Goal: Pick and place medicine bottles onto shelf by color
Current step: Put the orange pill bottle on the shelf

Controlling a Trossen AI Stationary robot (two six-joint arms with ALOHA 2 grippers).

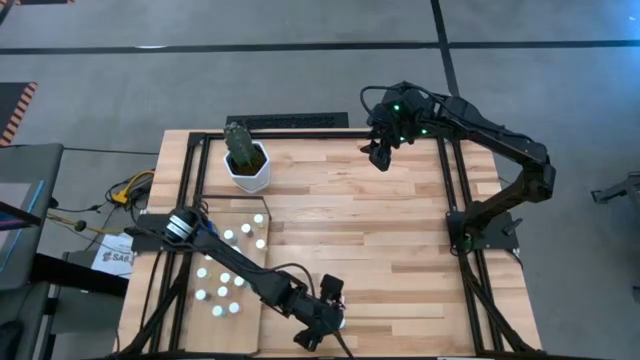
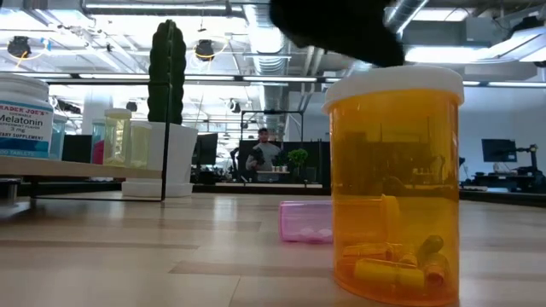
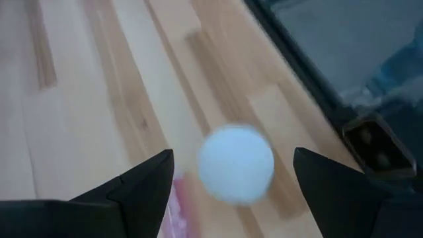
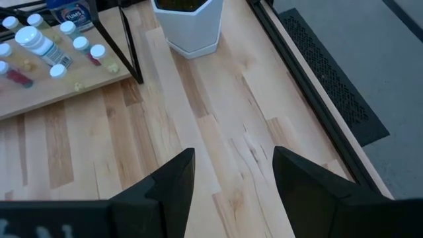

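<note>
The left gripper (image 1: 333, 300) hangs at the near edge of the bench (image 1: 400, 250), jaws spread wide on either side of an amber bottle (image 2: 395, 183) standing upright beneath them, untouched. A pink bottle (image 2: 305, 222) lies just behind it. The remaining bottles (image 1: 228, 270) stand on the shelf (image 1: 215, 335) at the left. The right gripper (image 1: 381, 152) hovers at the far side, jaws spread and empty.
</note>
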